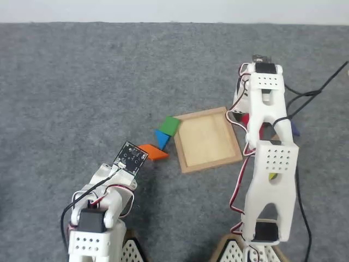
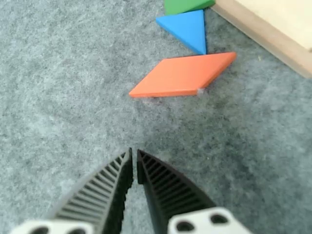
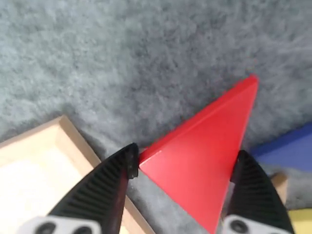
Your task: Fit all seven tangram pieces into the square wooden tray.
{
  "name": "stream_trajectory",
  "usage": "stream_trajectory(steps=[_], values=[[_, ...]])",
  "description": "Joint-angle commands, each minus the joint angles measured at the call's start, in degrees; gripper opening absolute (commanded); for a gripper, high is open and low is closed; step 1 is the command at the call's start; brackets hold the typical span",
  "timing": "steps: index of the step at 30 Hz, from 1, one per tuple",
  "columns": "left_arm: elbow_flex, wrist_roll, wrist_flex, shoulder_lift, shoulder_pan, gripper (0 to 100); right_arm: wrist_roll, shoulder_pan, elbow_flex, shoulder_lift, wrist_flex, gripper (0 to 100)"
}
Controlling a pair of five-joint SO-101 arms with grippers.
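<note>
A square wooden tray (image 1: 207, 140) with a raised rim lies turned slightly askew near the middle of a grey felt mat (image 1: 82, 82). Its pale floor shows bare wood; every piece in sight lies outside it on the mat.

Seen from above, three pieces sit in a row just off the tray's left edge. A green piece (image 1: 170, 126) is at about 10 o'clock from the tray's centre, touching or nearly touching the tray's corner. A small blue triangle (image 1: 162, 138) is at 9 o'clock. A flat orange parallelogram (image 1: 152, 152) is at 8 o'clock.

On the other side, a red triangle (image 1: 245, 119) peeks out at 2 o'clock, close to the tray's rim and mostly covered by the right arm. A dark blue piece (image 1: 295, 129) is at 3 o'clock, and a bit of a yellow piece (image 1: 272, 176) shows at 4 o'clock.

The left gripper (image 2: 134, 158) has its two ribbed black fingers pressed together on nothing, pointing at the mat a little short of the orange parallelogram.

The right gripper (image 3: 185, 163) has its jaws spread wide, one on each side of the red triangle. One fingertip is right at the triangle's corner, beside the tray's rim; whether it touches cannot be told.
</note>
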Motion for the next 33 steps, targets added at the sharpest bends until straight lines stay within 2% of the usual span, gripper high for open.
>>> stream_trajectory(steps=[1, 8, 17, 23, 33], values=[[-0.66, -0.62, 0.18, -0.7, -0.44, 1, 2.37, 0.75, -1.41, -6.55, 2.33, 24.8], [-0.66, -0.62, 0.18, -0.7, -0.44, 1, 4.75, -3.21, -1.41, -11.12, 6.29, 24.8], [-0.66, -0.62, 0.18, -0.7, -0.44, 1, 4.92, -18.15, -1.32, -14.2, 7.52, 24.8], [-0.66, -0.7, 0.18, -0.7, -0.44, 1, 4.92, -27.12, -1.14, -10.59, 6.11, 24.8], [-0.66, -0.7, 0.18, -0.7, -0.44, 1, 4.75, -28.44, -1.05, -5.93, 6.64, 24.8]])
